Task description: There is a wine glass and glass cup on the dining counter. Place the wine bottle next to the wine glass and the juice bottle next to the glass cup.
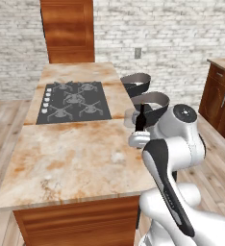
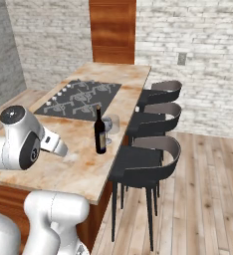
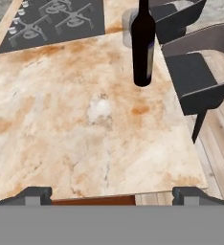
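The wine bottle (image 2: 99,131) stands upright on the worktop (image 2: 83,167) near its stool-side edge, just short of the cooktop (image 2: 82,98)'s near corner. The wine glass (image 2: 107,130) is just beside it, with the glass cup (image 2: 113,124) right behind. The hand (image 3: 112,194) hovers over the worktop's near edge, fingers spread wide, gripping nothing.

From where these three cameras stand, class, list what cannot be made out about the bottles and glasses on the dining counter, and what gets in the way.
- Left base view: the robot's own arm covers the lower part of the wine bottle.
- Hand view: the picture's top edge cuts off the bottle's neck; the glass cup stands partly behind it.
- Right base view: the wine glass overlaps the glass cup; their outlines blur together.
- Whether wine glass and bottle touch cannot be told.
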